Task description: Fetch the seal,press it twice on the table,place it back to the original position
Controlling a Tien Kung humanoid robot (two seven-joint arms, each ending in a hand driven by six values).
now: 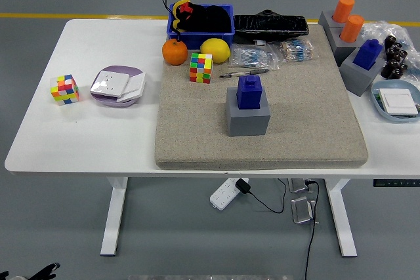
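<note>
A: Blue seal [250,91]?
B: On its grey block [247,119], mid-mat [197,136], far up-right of the left hand [41,272].
A: Fingers?
B: Can't tell, barely showing at the bottom-left corner.

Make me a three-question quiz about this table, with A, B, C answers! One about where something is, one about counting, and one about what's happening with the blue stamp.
1. Where does the blue seal in the middle sit?
A. On a grey block
B. In the blue bin
C. On the purple dish

2. How many orange-topped seals stand at the table's far right?
A. One
B. Two
C. Four

3. What is the middle blue seal's state?
A. Held by a hand
B. Lying tipped over
C. Upright and untouched

Answers:
1 A, it rests on the grey block on the felt mat.
2 B, two orange tops show.
3 C, it stands upright with no hand near it.
</note>
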